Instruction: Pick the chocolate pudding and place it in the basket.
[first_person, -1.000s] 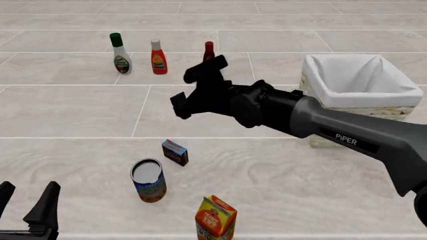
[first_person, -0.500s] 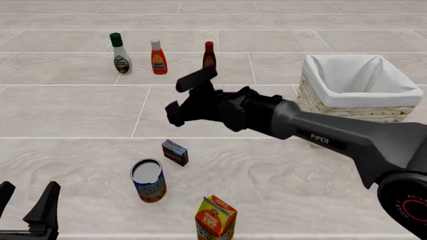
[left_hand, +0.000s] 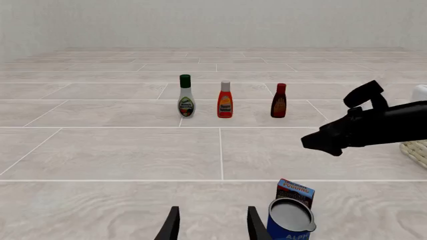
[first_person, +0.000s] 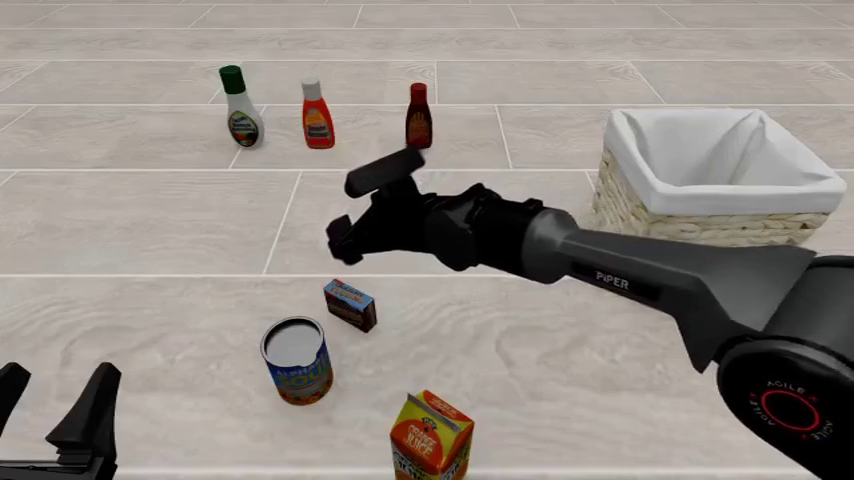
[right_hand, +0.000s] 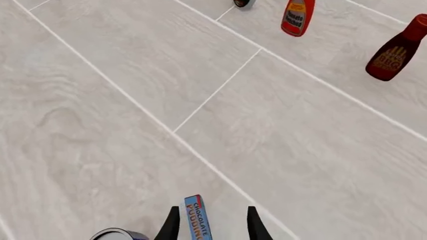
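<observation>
From the left wrist view, the small dark-brown rectangular chocolate pudding box (left_hand: 294, 191) stands on the pale tiled table (left_hand: 120, 155), just behind the round blue-labelled can (left_hand: 289, 223) and partly hidden by it. The left hand (left_hand: 210, 223) is open and empty, its two dark fingers spread, aimed beside the can. The right arm crosses the far side of this view, above the table.

In the front view, the right hand (first_person: 358, 208) hangs open above the table, short of the pudding box (first_person: 350, 304), which sits between it and the can (first_person: 296, 359). The square cream wicker basket with white cloth lining (first_person: 627, 200) stands well apart, off to the right. The left hand (first_person: 51, 400) rests low at the near left corner.

The right wrist view looks down along the spread fingers (right_hand: 172, 225); the blue and orange-red top face of the pudding box (right_hand: 196, 218) lies between them, far below.

The box looks light, stiff cardboard, probably smooth-sided, so it should hold firm under a moderate squeeze. The two long flat sides seem the best purchase, with the fingers straddling the narrow width, clear of the can.
</observation>
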